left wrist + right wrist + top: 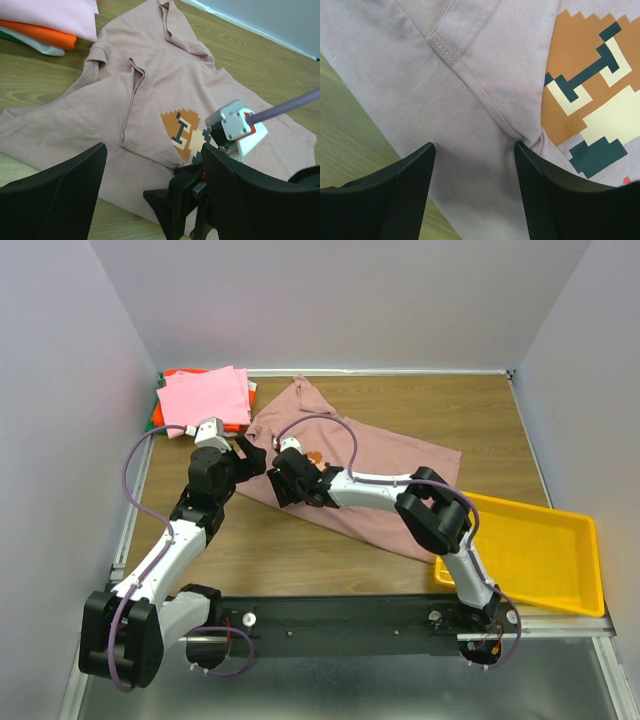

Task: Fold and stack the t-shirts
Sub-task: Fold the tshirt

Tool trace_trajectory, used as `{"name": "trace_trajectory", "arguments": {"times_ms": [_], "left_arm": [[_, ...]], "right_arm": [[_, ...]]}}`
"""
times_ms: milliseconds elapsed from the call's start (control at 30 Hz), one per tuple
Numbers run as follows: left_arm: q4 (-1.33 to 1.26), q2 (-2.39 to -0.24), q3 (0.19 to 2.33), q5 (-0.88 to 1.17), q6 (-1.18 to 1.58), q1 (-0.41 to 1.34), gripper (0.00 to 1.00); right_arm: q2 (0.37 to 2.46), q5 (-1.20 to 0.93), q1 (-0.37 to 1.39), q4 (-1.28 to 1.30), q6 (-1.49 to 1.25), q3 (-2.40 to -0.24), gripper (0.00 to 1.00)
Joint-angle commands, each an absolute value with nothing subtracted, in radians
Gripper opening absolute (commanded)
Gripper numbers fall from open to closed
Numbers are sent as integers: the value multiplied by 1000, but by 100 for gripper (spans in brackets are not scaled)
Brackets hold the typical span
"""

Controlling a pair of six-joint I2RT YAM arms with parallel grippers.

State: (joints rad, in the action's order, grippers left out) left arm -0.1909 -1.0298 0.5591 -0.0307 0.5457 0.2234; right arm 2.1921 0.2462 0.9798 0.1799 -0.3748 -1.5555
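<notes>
At bench (300, 550) centre: mauve t-shirt (395, 452) spread flat, print up, one side flap doubled over toward chest; judged a fold half made. Folded stack (205, 398) in far left corner, pink on top; shirt lies just beside it, likely kept off it for working room. Right claw (472, 147) low over shirt, jaws apart, straddling stitched flap edge (470, 82) just beside pixel print (590, 110); cloth lies between jaws, not pinched. Left claw (248, 455) open too, over shirt's left border, holding nothing. Yellow tray (540, 550) at right, unused.

Spread t-shirt (395, 453) at the middle of the table (480, 430), folded stack (205, 398) behind-left, tray (535, 550) near right.
</notes>
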Motion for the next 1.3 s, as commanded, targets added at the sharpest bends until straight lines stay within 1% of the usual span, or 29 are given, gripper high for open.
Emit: {"name": "trace_trajectory", "arguments": {"times_ms": [0,300,567,700,833,1100,1200,1267], "left_arm": [[-186,-1019,578,-54,541,215,84],[-176,-1014,581,-67,543,204,84],[-138,-982,575,-106,564,201,84],[-114,-959,565,-144,572,201,85],[-92,-933,558,-181,580,199,87],[-54,-905,566,-221,580,193,89],[-46,-902,571,-227,580,192,89],[-43,-902,569,-233,578,192,89]], "right_arm": [[2214,219,1034,305,-431,-1445,72],[2120,232,1134,267,-509,-1293,71],[2075,225,1242,245,-584,-1230,71],[2098,204,1288,226,-597,-1256,72],[2137,181,1322,218,-588,-1324,72],[2223,173,1333,219,-551,-1451,74],[2235,169,1333,219,-537,-1486,76],[2224,186,1333,219,-532,-1488,80]]}}
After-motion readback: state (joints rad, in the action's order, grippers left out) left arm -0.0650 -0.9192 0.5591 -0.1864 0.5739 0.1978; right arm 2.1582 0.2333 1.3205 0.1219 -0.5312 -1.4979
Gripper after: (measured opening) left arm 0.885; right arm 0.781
